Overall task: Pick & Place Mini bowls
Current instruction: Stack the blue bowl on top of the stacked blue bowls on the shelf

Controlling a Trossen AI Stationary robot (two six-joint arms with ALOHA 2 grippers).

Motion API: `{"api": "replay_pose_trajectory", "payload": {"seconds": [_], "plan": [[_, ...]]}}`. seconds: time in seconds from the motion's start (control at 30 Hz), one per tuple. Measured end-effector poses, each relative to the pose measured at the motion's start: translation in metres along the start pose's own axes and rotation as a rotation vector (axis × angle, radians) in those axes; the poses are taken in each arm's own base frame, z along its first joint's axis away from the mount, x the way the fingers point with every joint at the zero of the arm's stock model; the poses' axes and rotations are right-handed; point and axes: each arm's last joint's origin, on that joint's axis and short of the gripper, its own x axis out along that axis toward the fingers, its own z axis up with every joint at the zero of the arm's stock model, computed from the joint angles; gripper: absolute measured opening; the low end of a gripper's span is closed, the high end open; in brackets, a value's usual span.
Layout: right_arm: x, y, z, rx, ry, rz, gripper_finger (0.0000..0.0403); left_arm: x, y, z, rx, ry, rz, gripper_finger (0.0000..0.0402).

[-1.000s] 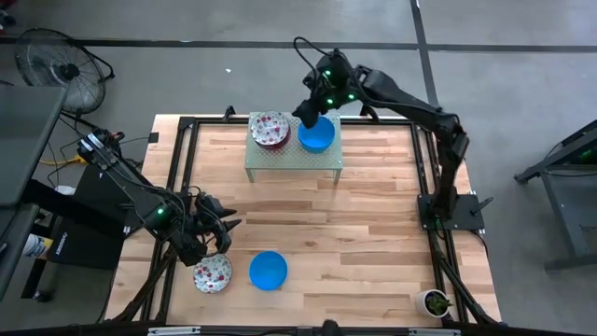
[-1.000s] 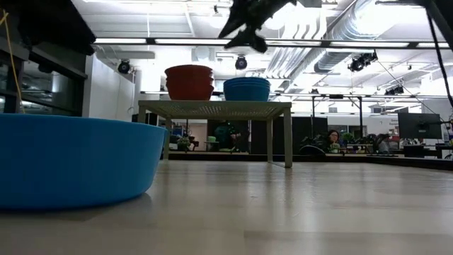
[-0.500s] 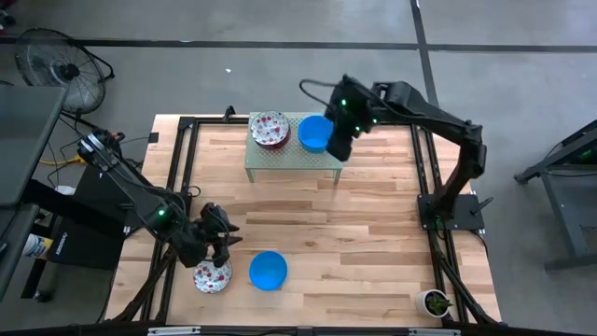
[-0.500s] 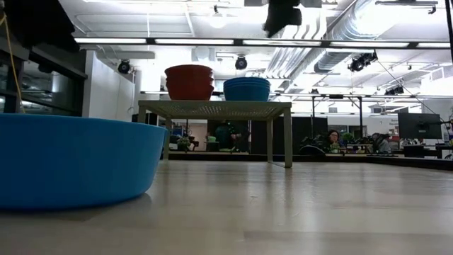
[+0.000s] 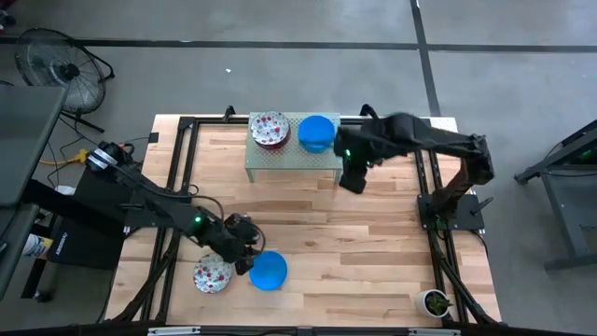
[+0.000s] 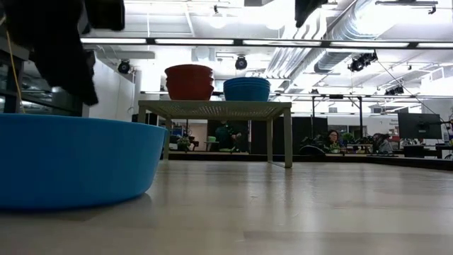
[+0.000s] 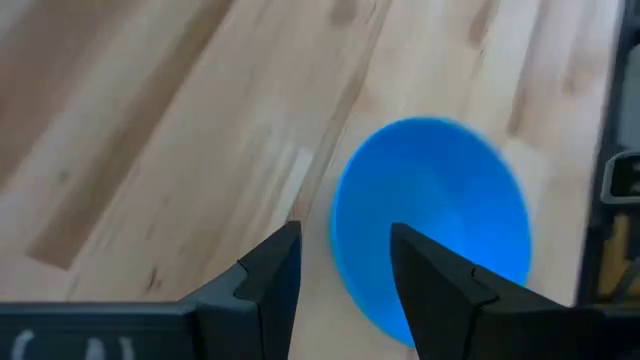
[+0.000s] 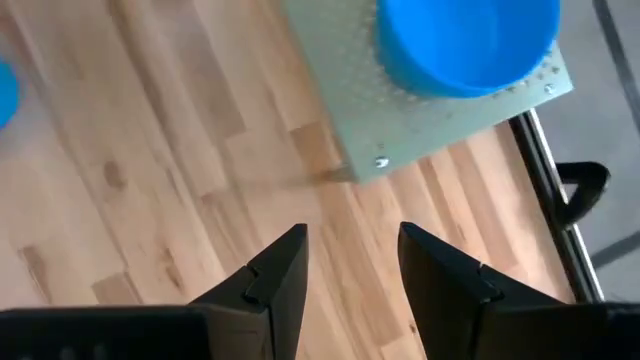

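Over on the far side of the wooden table stands the pale green perforated rack, and on top of it sit two stacks of mini bowls side by side: a stack of floral bowls, white with red-pink speckles inside and red on the outside when seen from table height, and right next to it a stack of blue bowls. None of the bowls has anything in it that I can see. Down at the near edge of the table two more bowls lie on the bare wood, a single floral bowl and a single blue bowl, close together but not touching. The left gripper hangs low just at the rim of that loose blue bowl, between it and the floral one; from its own wrist camera the two dark fingers are spread apart with nothing between them, one tip over the bowl's edge and the other over the wood, though I cannot tell whether they touch it. The right gripper is out past the corner of the rack, beside the blue stack but clear of it, above open tabletop; its fingers are likewise parted and hold nothing.
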Motion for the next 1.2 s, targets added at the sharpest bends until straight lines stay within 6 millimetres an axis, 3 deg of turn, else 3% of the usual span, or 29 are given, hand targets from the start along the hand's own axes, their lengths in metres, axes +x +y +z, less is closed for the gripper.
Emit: {"api": "replay_pose_trajectory", "payload": {"seconds": [0.33,0.63,0.9,1.07,1.2], "plan": [[0.007,0.047,-0.075,0.117,-0.064,0.066,0.0144,0.022,-0.002,-0.004,0.045,0.14,-0.063,0.0152],[0.024,0.061,-0.128,0.188,-0.126,0.193,0.0144,0.029,0.001,-0.006,0.016,0.198,-0.048,0.0152],[0.034,0.061,-0.152,0.149,-0.128,0.2,0.0144,0.029,0.001,-0.007,-0.035,0.22,-0.058,0.0152],[0.033,0.061,-0.157,0.104,-0.158,0.194,0.0144,0.029,0.0,-0.007,-0.076,0.246,-0.074,0.0152],[0.034,0.061,-0.157,0.054,-0.163,0.18,0.0144,0.041,-0.001,-0.012,-0.121,0.279,-0.063,0.0152]]}}
